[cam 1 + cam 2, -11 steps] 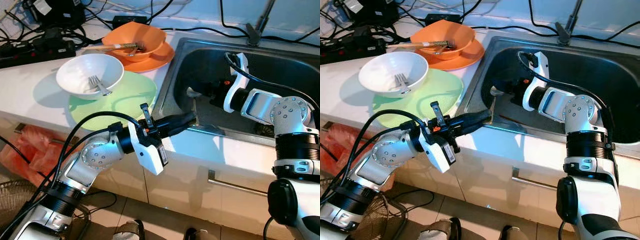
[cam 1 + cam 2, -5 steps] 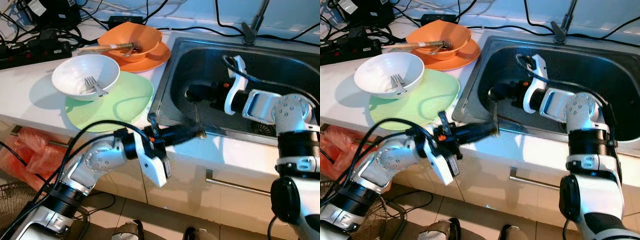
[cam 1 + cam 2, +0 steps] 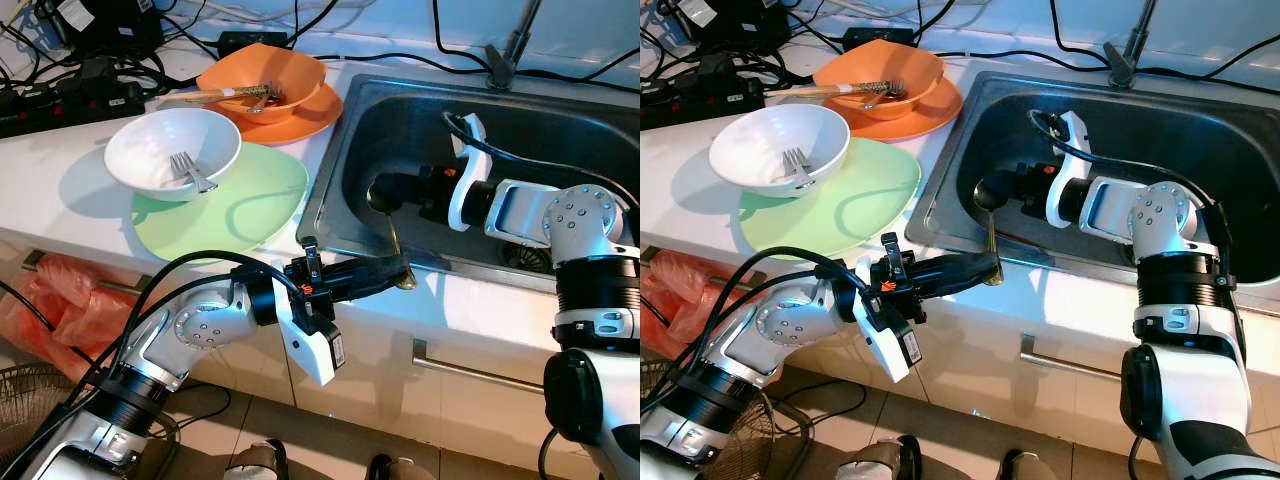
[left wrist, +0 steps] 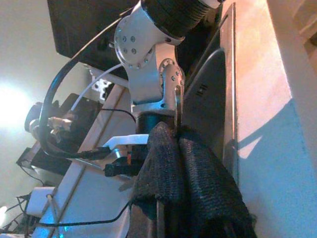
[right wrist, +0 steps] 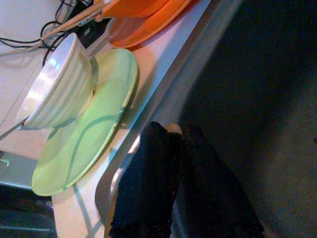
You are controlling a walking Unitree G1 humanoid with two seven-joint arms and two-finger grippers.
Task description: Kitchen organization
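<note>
Metal and slim, the spoon point(image 3: 390, 228) spans the near rim of the sink point(image 3: 520, 120), held at both ends: the right gripper point(image 3: 383, 190) has its fingers closed on the bowl end inside the basin, and the left gripper point(image 3: 392, 274) has its fingers closed on the handle tip over the white surface point(image 3: 470, 310). I judge it light, stiff and slippery — polished steel turns easily in a pinch, so a grip across the flat of the handle near the middle should hold better than one at the rounded tip. It will not break if dropped, though it could slide down into the basin.

By count: 1 spoon between the grippers, 2 bowls — 1 white bowl point(image 3: 172, 152) and 1 orange bowl point(image 3: 262, 78) — and 2 plates, a green plate point(image 3: 245, 200) and an orange plate point(image 3: 312, 118). 1 fork point(image 3: 192, 170) lies in the white bowl; utensils point(image 3: 225, 94) rest in the orange one, their number unclear.
</note>
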